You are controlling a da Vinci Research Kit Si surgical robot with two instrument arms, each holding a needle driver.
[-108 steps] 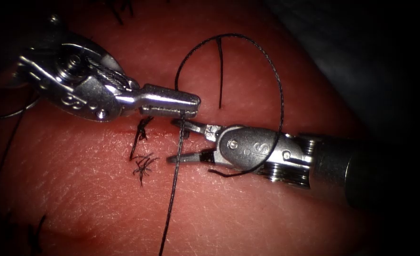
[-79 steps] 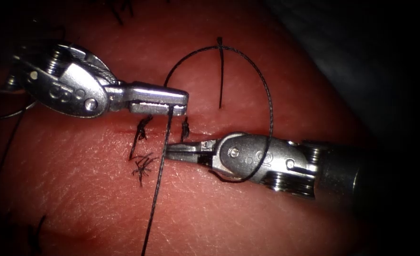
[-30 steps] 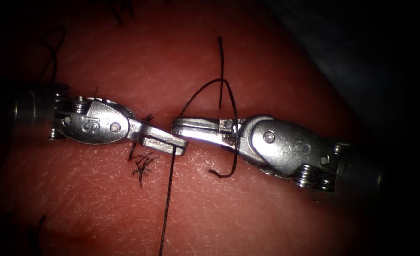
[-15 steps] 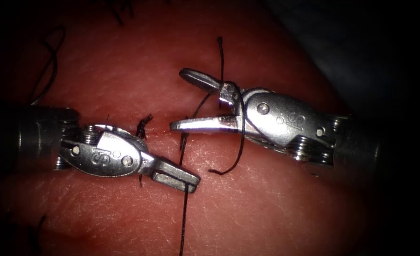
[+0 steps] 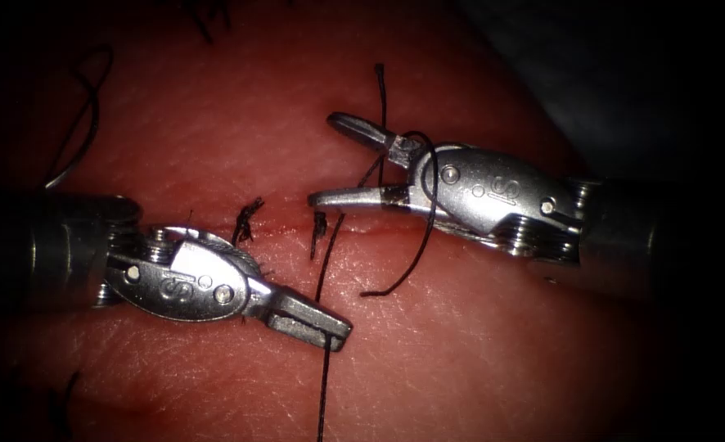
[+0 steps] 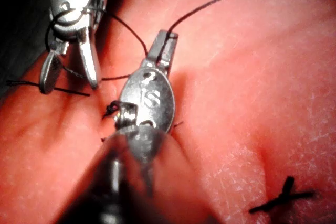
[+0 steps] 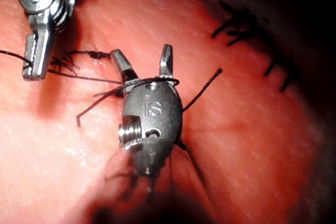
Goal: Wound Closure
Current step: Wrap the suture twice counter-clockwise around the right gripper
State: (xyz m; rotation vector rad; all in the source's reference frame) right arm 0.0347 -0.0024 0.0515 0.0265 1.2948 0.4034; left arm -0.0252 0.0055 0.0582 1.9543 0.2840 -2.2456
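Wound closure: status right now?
Done: knotted stitches sit on the cut. In hand: left tool is shut on the thread; right tool is open, holding nothing, with a thread loop around it. Left: the knot at the cut looks untied.

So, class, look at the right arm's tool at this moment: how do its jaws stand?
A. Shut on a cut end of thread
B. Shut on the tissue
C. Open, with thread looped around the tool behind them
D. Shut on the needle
C: the right tool has its jaws spread apart, gripping nothing, with the thread looped round it just behind them.
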